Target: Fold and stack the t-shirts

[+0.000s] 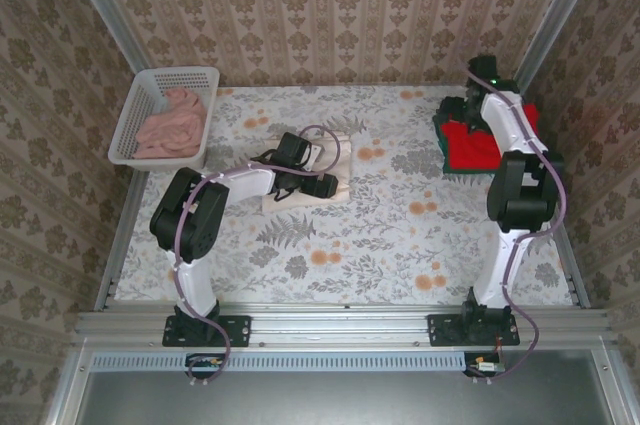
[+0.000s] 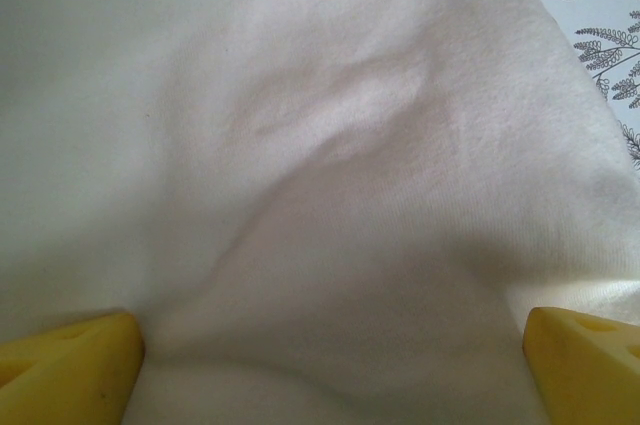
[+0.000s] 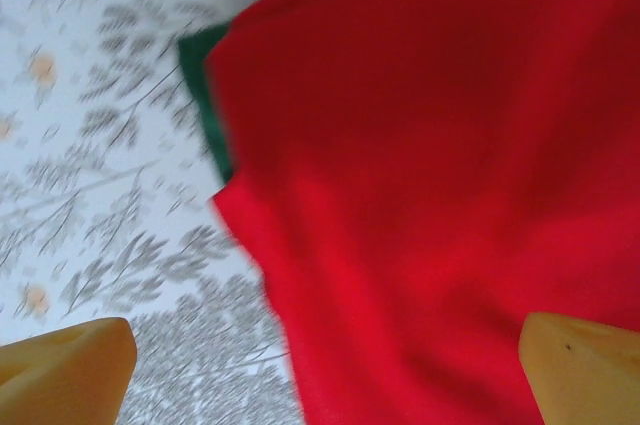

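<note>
Seen from the top view, the cream-white t-shirt lies folded in the middle of the tabletop under my left arm, with free room all around it. The red t-shirt lies on the dark green t-shirt near the right edge. The white basket at the far left corner holds pink cloth. In the left wrist view, my left jaws stand wide over the cream cloth. In the blurred right wrist view, my right jaws stand wide over the red cloth's edge.
</note>
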Controlling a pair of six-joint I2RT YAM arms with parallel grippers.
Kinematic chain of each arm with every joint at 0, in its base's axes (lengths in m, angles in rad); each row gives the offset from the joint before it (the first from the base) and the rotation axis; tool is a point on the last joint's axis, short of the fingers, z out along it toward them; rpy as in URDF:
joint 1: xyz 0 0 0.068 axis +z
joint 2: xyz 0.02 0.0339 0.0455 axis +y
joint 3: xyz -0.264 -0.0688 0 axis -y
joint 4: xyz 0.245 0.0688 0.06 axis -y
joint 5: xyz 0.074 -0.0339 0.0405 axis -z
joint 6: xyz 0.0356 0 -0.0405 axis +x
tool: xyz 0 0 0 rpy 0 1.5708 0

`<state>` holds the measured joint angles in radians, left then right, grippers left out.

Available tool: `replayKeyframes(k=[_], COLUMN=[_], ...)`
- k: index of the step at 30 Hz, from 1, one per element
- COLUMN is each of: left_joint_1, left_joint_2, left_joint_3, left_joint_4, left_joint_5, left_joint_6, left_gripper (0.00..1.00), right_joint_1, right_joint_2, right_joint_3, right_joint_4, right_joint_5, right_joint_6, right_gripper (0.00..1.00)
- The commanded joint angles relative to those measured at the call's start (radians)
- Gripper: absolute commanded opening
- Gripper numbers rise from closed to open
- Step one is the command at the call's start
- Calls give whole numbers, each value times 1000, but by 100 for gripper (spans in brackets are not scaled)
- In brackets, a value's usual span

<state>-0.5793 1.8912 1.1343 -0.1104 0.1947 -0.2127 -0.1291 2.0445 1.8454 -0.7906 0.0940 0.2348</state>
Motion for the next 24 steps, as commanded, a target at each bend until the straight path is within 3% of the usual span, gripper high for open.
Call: replayKeyframes(k=[1,6,15,21,24], left_joint_1=[15,21,31,32,32], left_joint_2=[23,14,17,14,18], left_joint_3=[-12,-13,-34,-35,-27], left_joint_4=[-40,-53,-47,-35,-33], left_joint_5=[8,3,12,25,36], left_joint_6=[-22,-12,-13,-17,-19], left_gripper=[100,100,100,100,100], right_joint_1=[-53,-127,-176,-221,-240], right_joint_2=[28,118,202,283,319], right_joint_3=[49,96,224,256,255], right_joint_4=[-52,-41,-83,-102,-96], right_joint_5=[68,47,151,89,-32], right_joint_6=[-5,1,-30,-39,-50], right_gripper=[100,100,100,100,100])
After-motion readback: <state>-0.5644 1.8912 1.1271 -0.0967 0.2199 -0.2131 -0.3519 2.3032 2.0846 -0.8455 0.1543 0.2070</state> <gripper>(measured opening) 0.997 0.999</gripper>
